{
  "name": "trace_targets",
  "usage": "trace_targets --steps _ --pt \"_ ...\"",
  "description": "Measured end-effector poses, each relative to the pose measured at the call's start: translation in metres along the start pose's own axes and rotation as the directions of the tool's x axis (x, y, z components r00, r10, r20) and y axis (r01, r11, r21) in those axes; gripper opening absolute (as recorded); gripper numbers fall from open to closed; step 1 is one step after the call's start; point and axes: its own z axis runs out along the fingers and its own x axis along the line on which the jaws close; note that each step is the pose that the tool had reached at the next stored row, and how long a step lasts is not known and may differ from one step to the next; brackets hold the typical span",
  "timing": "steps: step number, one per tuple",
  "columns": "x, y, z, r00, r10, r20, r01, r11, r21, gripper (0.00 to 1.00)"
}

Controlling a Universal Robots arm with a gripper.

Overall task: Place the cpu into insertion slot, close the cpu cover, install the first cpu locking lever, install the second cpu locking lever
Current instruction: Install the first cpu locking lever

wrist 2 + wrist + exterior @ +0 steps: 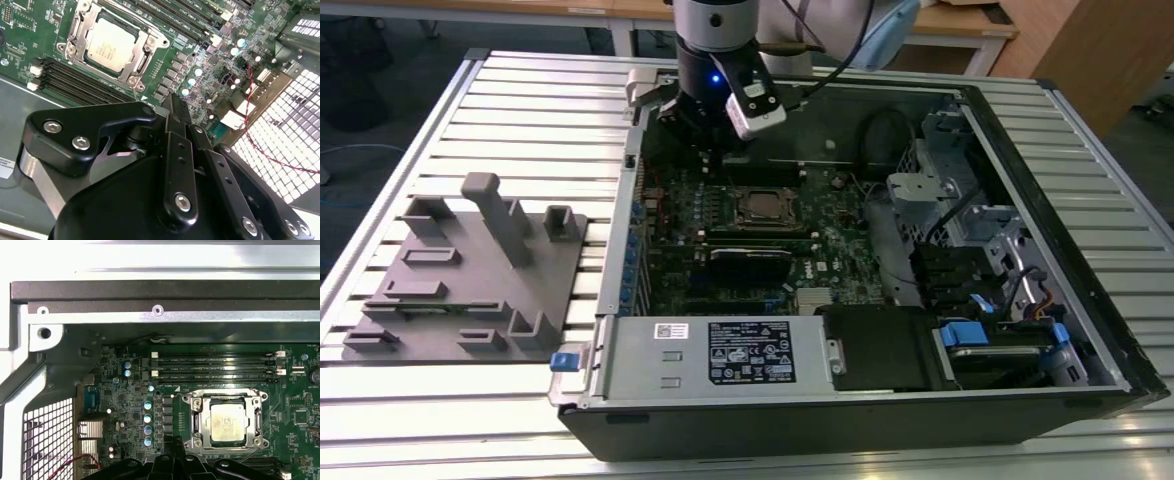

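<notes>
The cpu (761, 207) (111, 45) (227, 422) lies flat in the insertion slot (188, 442) on the green board, its pale metal face up. The cpu cover (150, 47) (200, 422) is down around it, and the chip shows through its window. Thin levers run along the socket's sides; I cannot tell whether they are latched. My gripper (704, 158) (173, 100) (172, 442) hangs above the board, a little beyond the socket toward the case's far wall. Its fingers are shut on nothing and do not touch the socket.
The open computer case (1067, 150) walls the board in. A white-labelled power supply box (747, 352) sits at its near edge, and drive bays (987, 250) at the exterior view's right. Black memory slots (215, 367) flank the socket. A grey fixture plate (467, 280) lies outside.
</notes>
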Motion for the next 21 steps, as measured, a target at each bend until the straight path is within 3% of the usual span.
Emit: trace_targets --steps 5,14,21 --pt "0.0001 -0.0002 0.0 1.0 0.001 -0.0004 -0.001 0.9998 -0.0203 0.1" --pt "0.0027 -0.0008 0.0018 1.0 0.001 -0.0013 -0.001 0.999 -0.044 0.1" --pt "0.0062 -0.0016 0.0037 1.0 0.002 -0.0028 -0.003 0.9956 -0.0936 0.1"
